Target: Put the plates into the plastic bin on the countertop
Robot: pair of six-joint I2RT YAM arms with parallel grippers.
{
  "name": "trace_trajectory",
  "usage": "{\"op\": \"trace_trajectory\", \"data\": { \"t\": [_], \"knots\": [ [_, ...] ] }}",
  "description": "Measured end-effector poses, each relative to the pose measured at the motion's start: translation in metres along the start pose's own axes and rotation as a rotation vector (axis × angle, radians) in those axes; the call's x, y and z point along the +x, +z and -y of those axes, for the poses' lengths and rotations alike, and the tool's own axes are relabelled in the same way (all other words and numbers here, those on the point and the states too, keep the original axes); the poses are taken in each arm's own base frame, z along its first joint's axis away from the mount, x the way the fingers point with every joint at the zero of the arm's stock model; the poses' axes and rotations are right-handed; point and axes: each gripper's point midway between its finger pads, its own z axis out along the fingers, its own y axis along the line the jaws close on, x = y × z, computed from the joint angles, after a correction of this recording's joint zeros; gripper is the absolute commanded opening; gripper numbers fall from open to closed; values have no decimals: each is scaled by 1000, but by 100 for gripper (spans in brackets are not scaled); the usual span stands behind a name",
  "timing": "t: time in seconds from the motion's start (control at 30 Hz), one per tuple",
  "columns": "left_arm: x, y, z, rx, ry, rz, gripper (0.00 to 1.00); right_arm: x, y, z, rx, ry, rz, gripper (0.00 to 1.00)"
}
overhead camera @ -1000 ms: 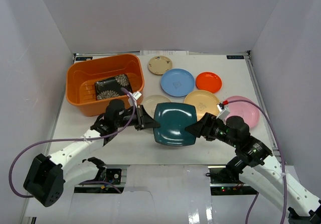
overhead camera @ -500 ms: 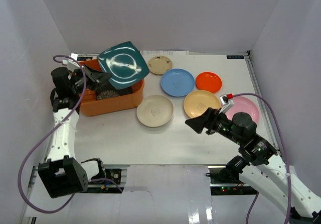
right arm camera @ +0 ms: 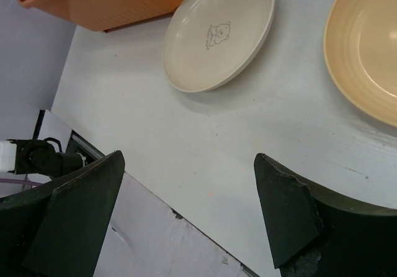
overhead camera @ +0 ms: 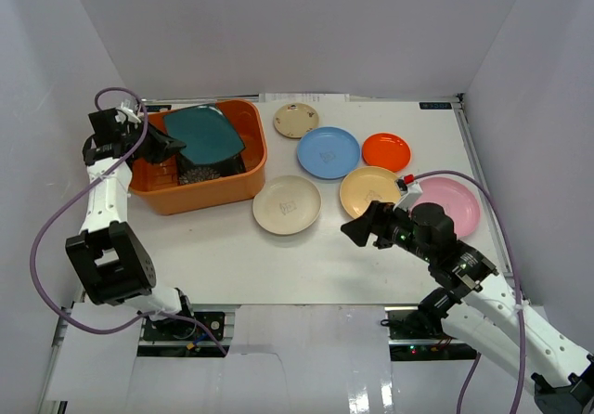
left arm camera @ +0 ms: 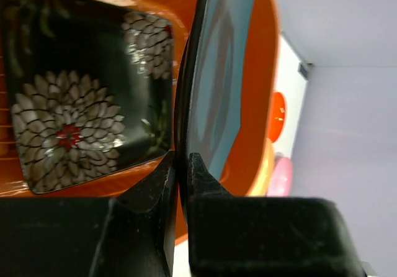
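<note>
My left gripper (overhead camera: 165,145) (left arm camera: 181,159) is shut on the edge of the dark teal square plate (overhead camera: 204,133) (left arm camera: 217,72), holding it tilted inside the orange plastic bin (overhead camera: 200,191) (left arm camera: 248,134). Under it in the bin lies the black floral square plate (overhead camera: 197,174) (left arm camera: 74,115). My right gripper (overhead camera: 357,229) (right arm camera: 188,159) hangs open and empty over the white countertop (overhead camera: 213,247), near the cream plate (overhead camera: 287,204) (right arm camera: 217,35) and the peach-yellow plate (overhead camera: 371,191) (right arm camera: 366,47).
Farther back on the countertop lie the small tan plate (overhead camera: 296,120), the light blue plate (overhead camera: 328,151) and the orange-red plate (overhead camera: 386,151). The pink plate (overhead camera: 455,205) sits at the right, behind my right arm. White walls enclose the sides.
My left arm carried the teal plate from mid-table up and left, then lowered it into the bin. The right gripper, which stood open at the plate's right edge, stayed open and shifted slightly.
</note>
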Motion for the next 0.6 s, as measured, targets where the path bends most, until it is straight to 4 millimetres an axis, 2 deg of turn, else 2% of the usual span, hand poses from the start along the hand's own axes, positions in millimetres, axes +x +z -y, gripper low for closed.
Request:
{"op": "trace_trajectory", "data": {
  "t": [0.27,0.4,0.47,0.5,0.53,0.6],
  "knots": [
    [19,29,-57,-151,-25,-118,0,3,6,7,26,-43,-16,90],
    [25,41,-78,-206,-45,-168,0,4,7,9,26,-50,-15,90],
    [23,42,-82,-231,-41,-172,0,9,8,13,36,-50,-24,90],
    [20,42,-82,-236,-34,-169,2,11,9,15,40,-50,-29,90],
    [17,41,-81,-244,-27,-162,14,13,9,18,46,-50,-36,90],
    [9,40,-80,-255,-4,-142,28,16,10,20,54,-49,-42,90]
  ]
}}
